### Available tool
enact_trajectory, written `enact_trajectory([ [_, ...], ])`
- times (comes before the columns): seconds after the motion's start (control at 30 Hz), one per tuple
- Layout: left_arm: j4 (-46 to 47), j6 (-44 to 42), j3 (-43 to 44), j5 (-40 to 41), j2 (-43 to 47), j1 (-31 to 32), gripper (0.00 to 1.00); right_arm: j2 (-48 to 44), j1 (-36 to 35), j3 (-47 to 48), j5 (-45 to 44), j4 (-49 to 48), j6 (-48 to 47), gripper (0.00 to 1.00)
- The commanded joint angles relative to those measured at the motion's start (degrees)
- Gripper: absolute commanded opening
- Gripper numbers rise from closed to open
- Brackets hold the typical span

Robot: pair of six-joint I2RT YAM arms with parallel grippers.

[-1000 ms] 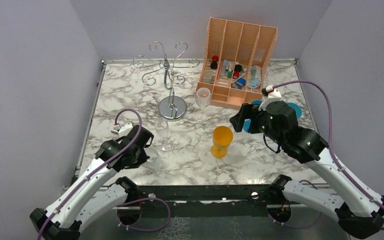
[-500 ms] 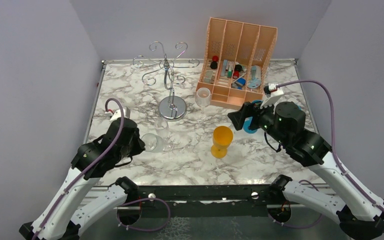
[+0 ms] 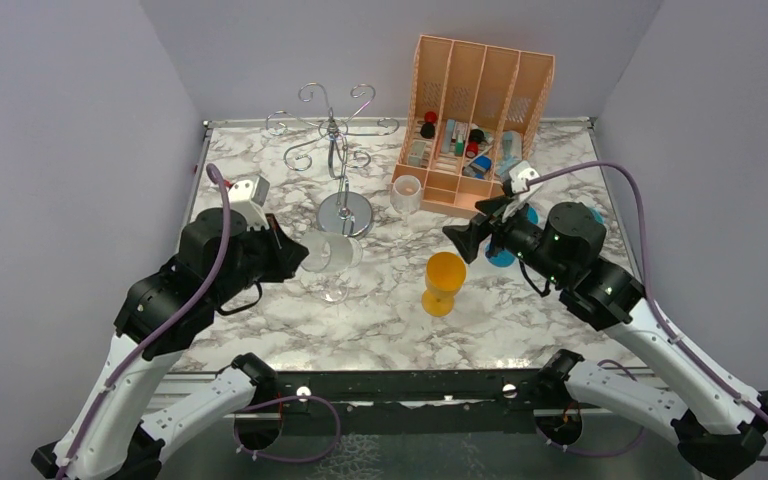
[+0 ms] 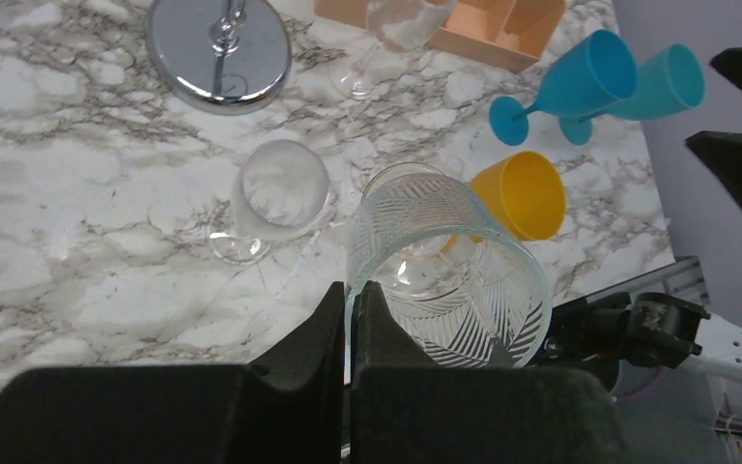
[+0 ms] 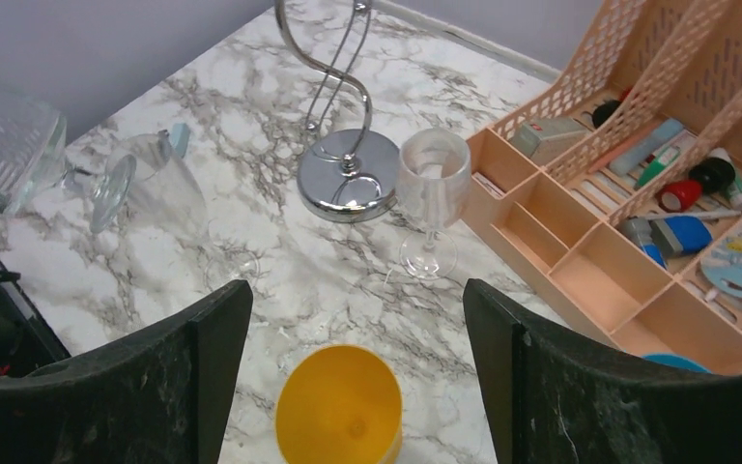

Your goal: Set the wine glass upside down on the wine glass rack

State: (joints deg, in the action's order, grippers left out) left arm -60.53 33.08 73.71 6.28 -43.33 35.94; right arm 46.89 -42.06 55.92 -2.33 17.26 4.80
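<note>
My left gripper point(image 3: 295, 256) is shut on the rim of a clear, leaf-patterned wine glass point(image 3: 328, 250). It holds the glass tilted on its side above the table, foot pointing right. In the left wrist view the fingers point(image 4: 333, 319) pinch the glass wall point(image 4: 444, 275). The silver wire rack point(image 3: 335, 135) stands at the back on its round disc base point(image 3: 344, 214), which also shows in the left wrist view point(image 4: 219, 48) and the right wrist view point(image 5: 350, 174). My right gripper point(image 3: 465, 238) is open and empty, hovering above a yellow goblet point(image 5: 340, 406).
A second clear glass point(image 4: 280, 184) stands below the held one. A third point(image 3: 406, 193) stands beside the orange organiser point(image 3: 480, 100). The yellow goblet point(image 3: 445, 280) is mid-table. Two blue goblets point(image 4: 580, 82) stand at the right.
My left arm has lifted the patterned glass off the table, carried it farther back and right, and tipped it sideways. My right gripper has shifted a little left, still open.
</note>
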Motion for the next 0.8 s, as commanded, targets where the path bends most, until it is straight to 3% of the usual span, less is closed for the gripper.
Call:
enact_trajectory([
  [0.0, 8.61, -2.62, 5.62, -6.69, -1.58, -0.25, 0.00, 1.84, -0.48, -0.65, 13.30, -6.54, -10.65, 0.81],
  [0.17, 10.42, -4.91, 6.83, -8.54, -1.35, -0.21, 0.00, 4.41, -0.71, -4.65, 38.63, -15.15, -15.69, 0.70],
  [0.23, 10.59, -6.15, 6.96, -9.77, -1.39, -0.18, 0.00, 3.97, -2.13, -8.74, 42.67, -22.21, -18.10, 0.69],
  [0.37, 10.53, -6.72, 6.98, -14.36, -2.10, -0.28, 0.00, 4.17, -4.81, -12.02, 35.50, -31.75, -25.83, 0.69],
  [0.53, 10.65, -5.92, 7.40, -19.93, -3.40, -0.27, 0.00, 7.05, -6.17, -13.00, 31.62, -35.19, -36.68, 0.69],
  [0.77, 11.20, -4.96, 7.29, -20.87, -4.30, -0.26, 0.00, 9.99, -9.44, -14.93, 30.42, -37.73, -51.74, 0.68],
])
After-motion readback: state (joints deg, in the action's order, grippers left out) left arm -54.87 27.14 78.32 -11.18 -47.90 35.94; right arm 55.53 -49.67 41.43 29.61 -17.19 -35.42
